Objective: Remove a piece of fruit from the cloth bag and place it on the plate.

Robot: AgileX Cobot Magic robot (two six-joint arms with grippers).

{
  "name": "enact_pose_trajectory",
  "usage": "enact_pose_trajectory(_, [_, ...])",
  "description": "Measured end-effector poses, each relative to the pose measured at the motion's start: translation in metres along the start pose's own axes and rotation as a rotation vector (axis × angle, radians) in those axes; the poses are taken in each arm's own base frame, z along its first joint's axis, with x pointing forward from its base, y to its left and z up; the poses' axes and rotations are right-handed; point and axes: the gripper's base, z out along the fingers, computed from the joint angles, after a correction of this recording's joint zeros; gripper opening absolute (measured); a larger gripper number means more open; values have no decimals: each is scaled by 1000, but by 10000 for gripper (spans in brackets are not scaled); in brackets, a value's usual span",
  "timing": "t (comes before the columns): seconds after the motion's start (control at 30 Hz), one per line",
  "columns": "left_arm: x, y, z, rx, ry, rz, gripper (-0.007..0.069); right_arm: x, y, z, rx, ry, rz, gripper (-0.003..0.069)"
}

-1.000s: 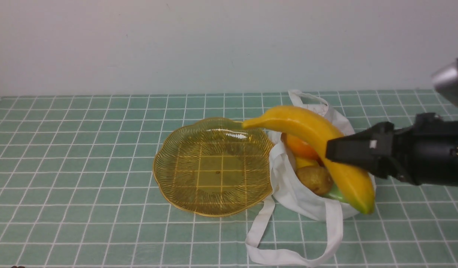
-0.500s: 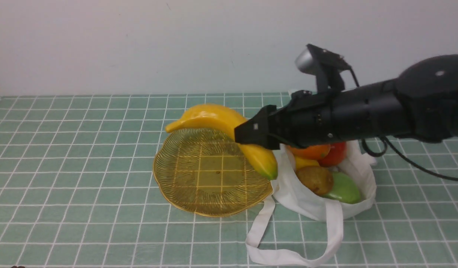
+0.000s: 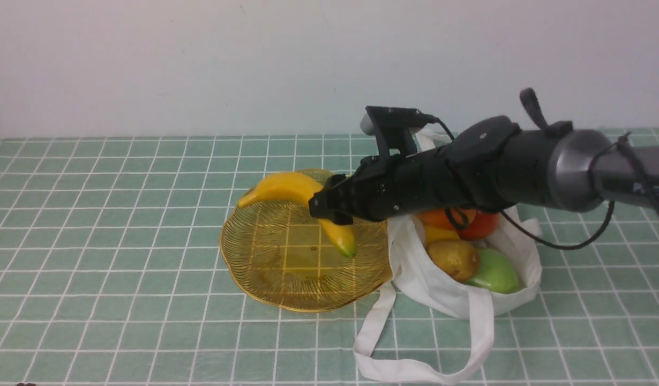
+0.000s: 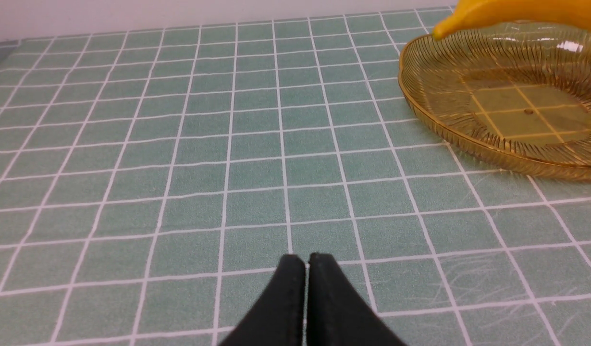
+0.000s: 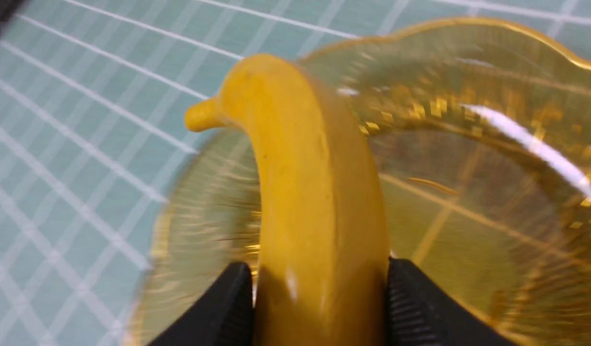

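My right gripper [image 3: 327, 208] is shut on the yellow banana [image 3: 286, 188] and holds it low over the amber scalloped plate [image 3: 254, 257]; its greenish tip points down into the dish. In the right wrist view both fingers [image 5: 228, 307] press the banana [image 5: 314, 192] above the plate [image 5: 492, 202]. The white cloth bag [image 3: 431, 284] lies right of the plate, open, with other fruit inside. My left gripper [image 4: 306, 259] is shut and empty over bare cloth, left of the plate [image 4: 468, 139]; the banana's stem end [image 4: 507, 12] shows at that view's edge.
The bag holds a brown pear [image 3: 454, 259], a green fruit [image 3: 495, 274], an orange mango [image 3: 442, 219] and a red fruit [image 3: 482, 225]. One of its strap handles [image 3: 415, 354] trails toward the front edge. A green checked tablecloth [image 3: 120, 214] covers the table.
My right arm has carried the banana left from above the bag to over the plate and lowered it toward the dish. The bag and plate have stayed put.
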Motion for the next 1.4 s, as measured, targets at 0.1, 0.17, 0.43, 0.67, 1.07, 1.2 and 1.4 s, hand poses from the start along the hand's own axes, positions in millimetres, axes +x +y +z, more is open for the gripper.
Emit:
enact_pose_trajectory(0.1, [0,0,0,0,0,0,-8,5,-12,12,66,-20,-3,437])
enact_pose_trajectory(0.17, [0,0,0,0,0,0,-8,4,-14,12,93,-42,-2,496])
enact_pose_trajectory(0.43, [0,0,0,0,0,0,-8,-13,-7,-5,107,-100,-72,632])
enact_pose_trajectory(0.67, [0,0,0,0,0,0,-8,-44,27,-60,7,-179,-204,636])
enact_pose_trajectory(1.07, [0,0,0,0,0,0,-8,-59,92,-222,-314,-135,-279,370])
enact_pose_trajectory(1.2, [0,0,0,0,0,0,-8,-40,97,-290,-179,-55,-374,133])
enact_pose_trajectory(1.4, [0,0,0,0,0,0,-8,-4,106,-378,57,-133,-325,-6])
